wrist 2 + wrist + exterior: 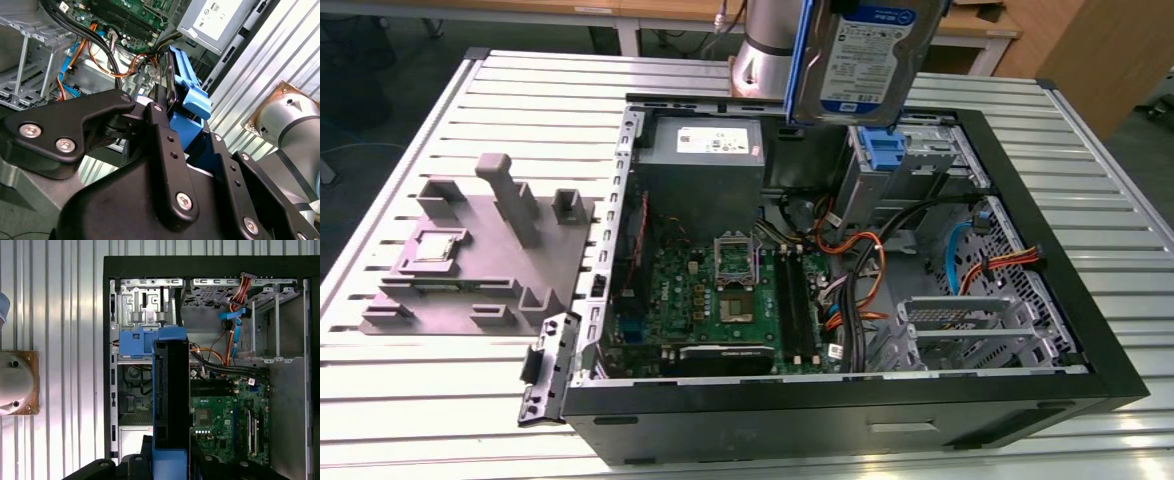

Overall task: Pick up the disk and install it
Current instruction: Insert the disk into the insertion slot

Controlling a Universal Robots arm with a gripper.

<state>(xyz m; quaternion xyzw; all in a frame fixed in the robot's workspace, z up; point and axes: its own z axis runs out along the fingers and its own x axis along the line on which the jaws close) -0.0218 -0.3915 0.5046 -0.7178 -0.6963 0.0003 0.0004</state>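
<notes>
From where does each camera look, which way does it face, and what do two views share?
Exterior view: off the arm, looking down into the open computer case; the arm holds the disk above.
Second wrist view: along the gripper, clamped on the disk.
First wrist view: down past the disk into the case.
Shared: disk, case.

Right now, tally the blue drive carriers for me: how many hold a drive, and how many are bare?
Blue carrier holding the disk, gripped in the tool: 1
Bare blue bracket inside the case: 1
Total: 2
</notes>
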